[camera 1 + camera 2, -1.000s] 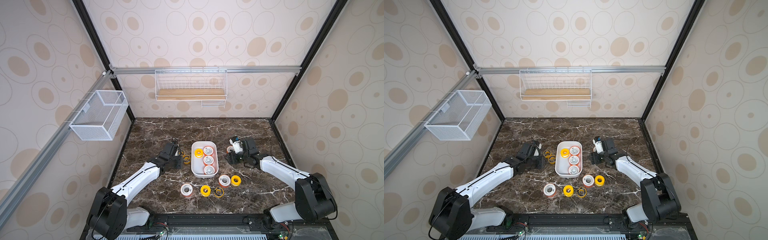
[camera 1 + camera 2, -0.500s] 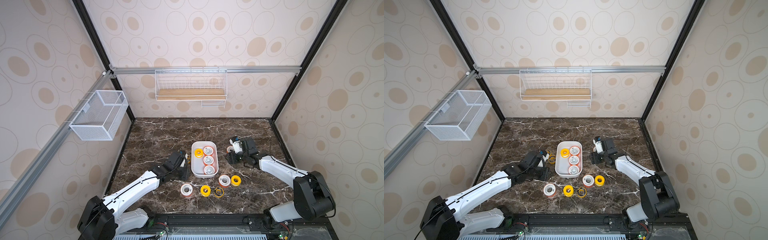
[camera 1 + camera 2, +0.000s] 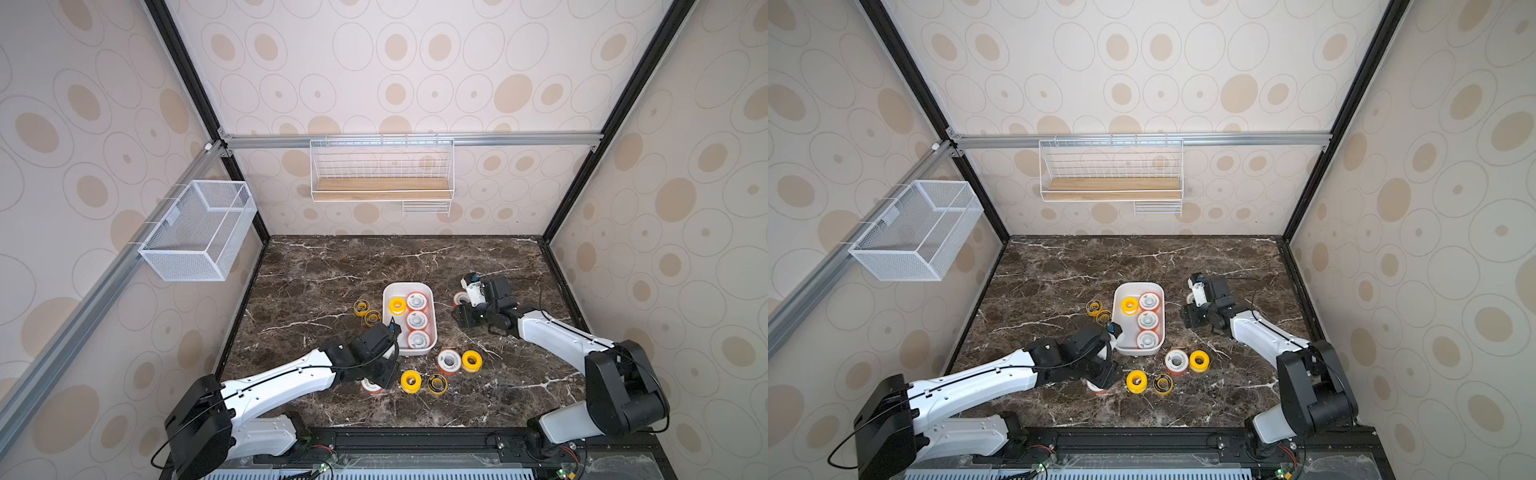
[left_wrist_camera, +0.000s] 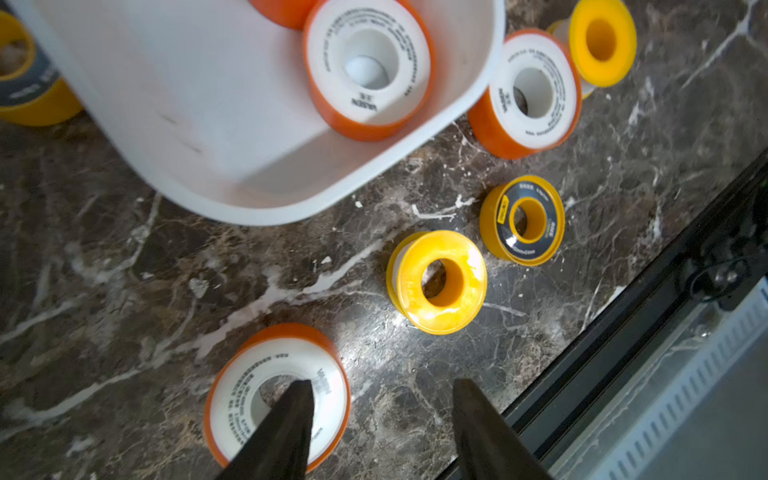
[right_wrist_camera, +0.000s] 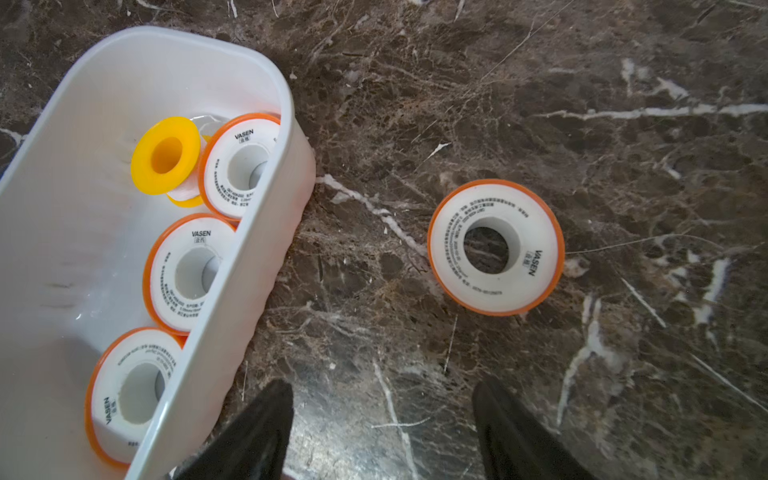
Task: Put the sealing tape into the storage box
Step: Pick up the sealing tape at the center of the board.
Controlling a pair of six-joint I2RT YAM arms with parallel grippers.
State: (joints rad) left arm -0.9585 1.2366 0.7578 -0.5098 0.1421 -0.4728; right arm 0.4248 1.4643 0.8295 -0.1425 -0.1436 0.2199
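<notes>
The marble table (image 3: 332, 266) bears the box (image 3: 409, 285), four tape spools (image 3: 417, 321) inside, eight more around it. In both top views the left arm (image 3: 282, 378), stretched low along the front, hides most of an orange spool (image 4: 276, 399). The wrist view shows the left gripper (image 4: 380, 390) parted, one finger (image 4: 291, 415) over its hole, gripping nothing. The right gripper (image 5: 382, 386) gapes empty over bare table near the box and another orange spool (image 5: 496, 247).

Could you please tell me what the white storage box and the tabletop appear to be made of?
Storage box: probably moulded plastic, smooth and slightly glossy, judging by its rounded corners and soft sheen. Tabletop: polished dark brown marble with white veins, or a laminate printed so.
</notes>
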